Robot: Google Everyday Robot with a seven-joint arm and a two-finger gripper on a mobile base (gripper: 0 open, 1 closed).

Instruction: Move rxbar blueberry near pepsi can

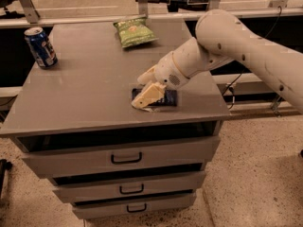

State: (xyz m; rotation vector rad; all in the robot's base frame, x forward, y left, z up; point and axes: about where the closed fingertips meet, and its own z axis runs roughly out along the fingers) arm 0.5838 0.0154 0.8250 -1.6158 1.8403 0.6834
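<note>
The rxbar blueberry, a flat dark navy bar, lies on the grey cabinet top near its front right edge. My gripper is down at the bar's left end. It is open, with one pale finger lying over the bar's left end and the other just behind it. The pepsi can stands upright at the far left of the top, well away from the bar and the gripper.
A green chip bag lies at the back middle of the top. The cabinet has three drawers below. A rail and dark shelving run behind it. My white arm reaches in from the right.
</note>
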